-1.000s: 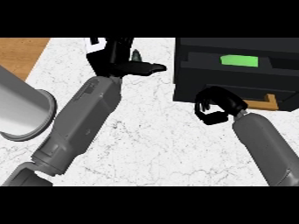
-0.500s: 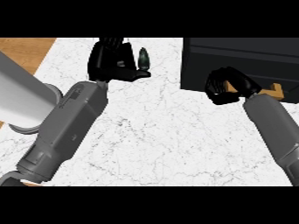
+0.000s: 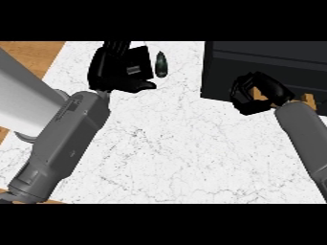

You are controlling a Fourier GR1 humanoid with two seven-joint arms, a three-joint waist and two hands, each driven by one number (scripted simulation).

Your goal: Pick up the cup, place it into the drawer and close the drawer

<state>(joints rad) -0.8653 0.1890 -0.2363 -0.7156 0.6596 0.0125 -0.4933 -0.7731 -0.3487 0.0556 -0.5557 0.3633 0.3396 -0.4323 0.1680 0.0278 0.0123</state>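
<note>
So the drawer [image 3: 276, 72] is the big black box at the far right of the white marbled counter [image 3: 187, 153], and from this steep look down only its dark top and front show, so I can't tell what's inside it. There's a small tan bit [image 3: 309, 99] poking out at its near right corner, just beside the right hand, part of its handle. The cup isn't anywhere I can see, so I can't tell you where it sits. The right hand [image 3: 258, 93] is up against the drawer's near front edge with its fingers [image 3: 245, 88] curled in tight; the drawer's tan handle shows between them. The left hand [image 3: 117, 72] is at the far left-middle of the counter, fingers fairly straight and pointing away, thumb sticking out to the right, nothing in its hold. There's a small pale patch on the back of that hand that looks like a label, but I can't read any writing on it. Just right of that hand, apart from it, a small dark greyish oval thing [image 3: 161, 63] lies on the counter near the far edge. A big pale grey cylinder [image 3: 11, 95] comes in at the left, over the brown wood strip [image 3: 36, 52] that runs beyond the counter's left edge.
</note>
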